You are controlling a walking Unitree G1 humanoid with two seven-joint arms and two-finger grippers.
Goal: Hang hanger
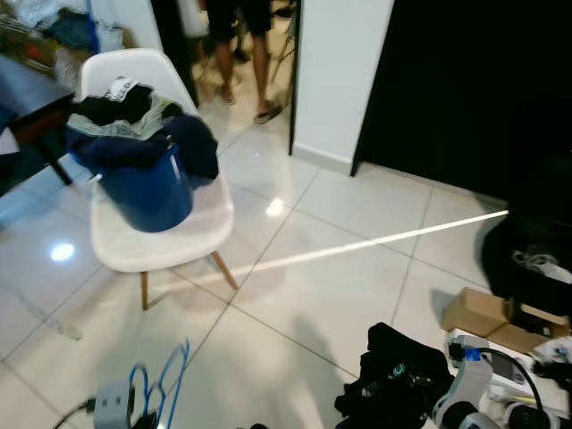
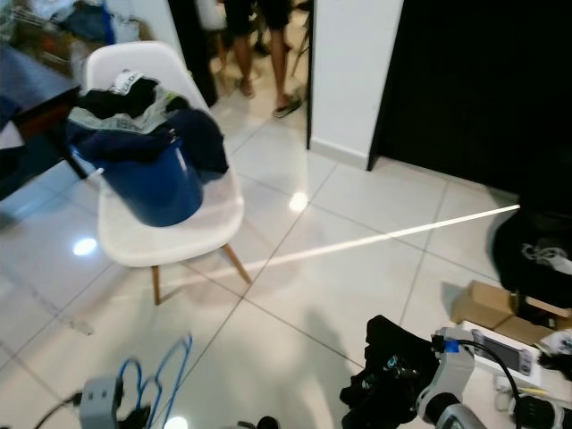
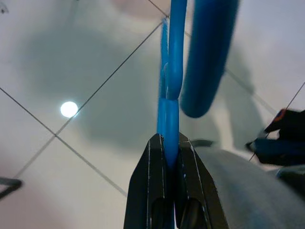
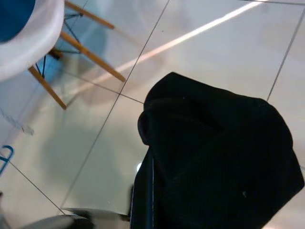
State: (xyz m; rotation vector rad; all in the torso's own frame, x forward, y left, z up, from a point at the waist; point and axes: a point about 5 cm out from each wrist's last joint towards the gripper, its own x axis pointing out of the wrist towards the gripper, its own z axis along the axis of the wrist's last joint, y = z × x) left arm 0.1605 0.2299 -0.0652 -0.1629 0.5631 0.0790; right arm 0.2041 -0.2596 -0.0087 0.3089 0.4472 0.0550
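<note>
1. Left wrist view: the left gripper [image 3: 167,148] had its two black fingers [image 3: 151,176] closed tight on the thin bar of the blue hanger [image 3: 171,71], with the hanger's thicker hook curving just beyond the tips over pale floor tiles [image 3: 71,57].
2. In the left eye view the hanger [image 1: 170,375] sat low on the robot's left, above the tiled floor, well apart from the white chair [image 1: 192,228] that carried a blue bucket [image 1: 152,192] heaped with dark clothes [image 1: 143,121].
3. The right gripper [image 4: 143,191] had a black garment [image 4: 214,157] draped over it; I could not tell how far its fingers were open, as the cloth hid them.
4. A person's legs [image 1: 259,63] stood in the doorway beyond the chair, and cardboard boxes [image 1: 487,317] lay on the floor at the right.
5. No rail or hook for hanging could be seen, so the step in hand was probably carrying the hanger toward one.
6. Risks, as I judged them: the narrow grip on a smooth bar could let the hanger pivot or slip while walking; the dangling garment could snag the hook or drop; the chair, boxes and the person crowded the path.
</note>
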